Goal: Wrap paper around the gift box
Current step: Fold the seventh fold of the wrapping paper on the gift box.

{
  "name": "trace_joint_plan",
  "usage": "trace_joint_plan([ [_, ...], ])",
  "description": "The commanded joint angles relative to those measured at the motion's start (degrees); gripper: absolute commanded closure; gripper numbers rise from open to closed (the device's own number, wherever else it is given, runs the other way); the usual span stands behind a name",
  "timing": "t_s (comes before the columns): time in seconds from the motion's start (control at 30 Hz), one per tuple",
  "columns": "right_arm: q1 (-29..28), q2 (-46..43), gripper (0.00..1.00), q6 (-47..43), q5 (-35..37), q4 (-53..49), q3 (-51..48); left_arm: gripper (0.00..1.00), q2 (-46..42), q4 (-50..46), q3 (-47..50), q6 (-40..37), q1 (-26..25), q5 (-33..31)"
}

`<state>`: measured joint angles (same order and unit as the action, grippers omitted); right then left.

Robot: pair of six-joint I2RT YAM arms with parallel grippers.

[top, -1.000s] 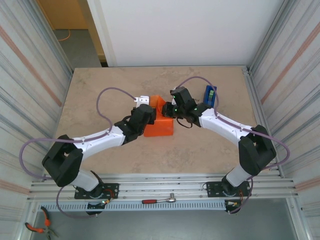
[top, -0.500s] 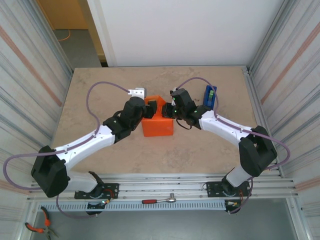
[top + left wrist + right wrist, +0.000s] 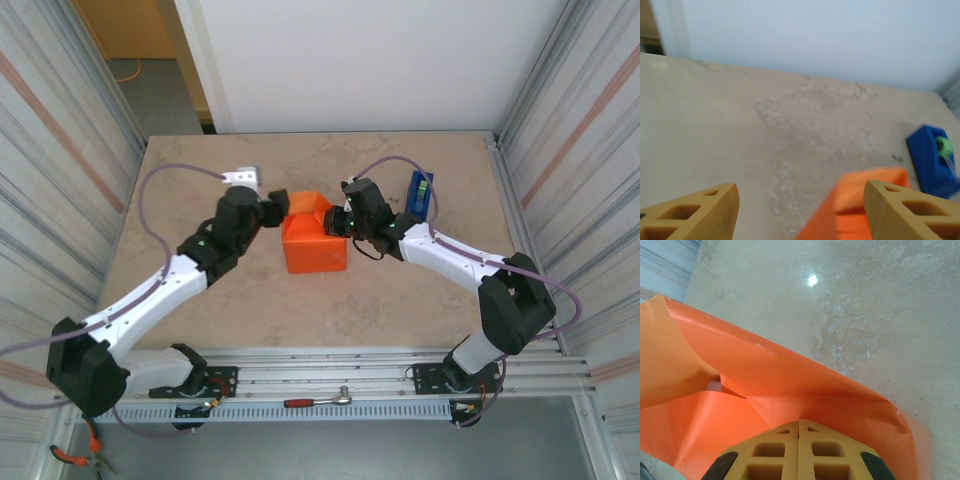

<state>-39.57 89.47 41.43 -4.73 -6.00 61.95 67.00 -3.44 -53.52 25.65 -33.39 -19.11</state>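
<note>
Since a second ago our left arm (image 3: 190, 265) has swung away from the gift box (image 3: 316, 252), which sits mid-table swathed in the paper (image 3: 790, 385). We judge the loose far flap (image 3: 308, 205) needs pinning flat before taping. Our right gripper (image 3: 799, 424), fingers together, rests against the paper; our left gripper (image 3: 800, 197) gapes empty, just beside it.

It is bright in here, with soft, even light from above. The arms drop only faint shadows on the tabletop (image 3: 380, 300). In the right wrist view a white spot of glare shines on the tabletop, and the orange paper (image 3: 765, 390) has a shiny streak. The left wrist view is blurry all over, and the blue tape dispenser (image 3: 932, 160) looks smeared. In the top view the side walls lean outward.
</note>
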Motion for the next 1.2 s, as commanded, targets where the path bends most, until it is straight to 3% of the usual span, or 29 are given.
trace_joint_plan([
  [0.0,-1.6,4.6,1.0,1.4,-4.6,-12.7,-5.0,0.34,-1.5,-3.3,2.2,3.2,4.6,6.0],
  [0.1,-1.5,4.7,1.0,1.4,-5.1,-12.9,-4.9,0.43,-0.5,-3.9,3.0,3.5,6.5,9.1],
  [0.23,-1.5,4.8,1.0,1.5,-5.7,-13.4,-5.0,0.69,1.6,-3.4,3.9,3.5,6.7,10.7],
  [0.3,-1.5,4.8,1.0,1.5,-6.1,-13.4,-5.2,0.76,3.2,-2.9,4.5,4.3,6.7,11.5],
  [0.8,-1.5,5.9,1.0,2.1,-7.7,-12.3,-5.8,0.78,11.2,1.1,2.4,5.4,3.9,15.6],
  [1.17,-1.5,4.6,1.0,2.4,-7.5,-12.1,-6.6,0.78,10.1,3.9,3.5,2.7,-0.7,15.5],
])
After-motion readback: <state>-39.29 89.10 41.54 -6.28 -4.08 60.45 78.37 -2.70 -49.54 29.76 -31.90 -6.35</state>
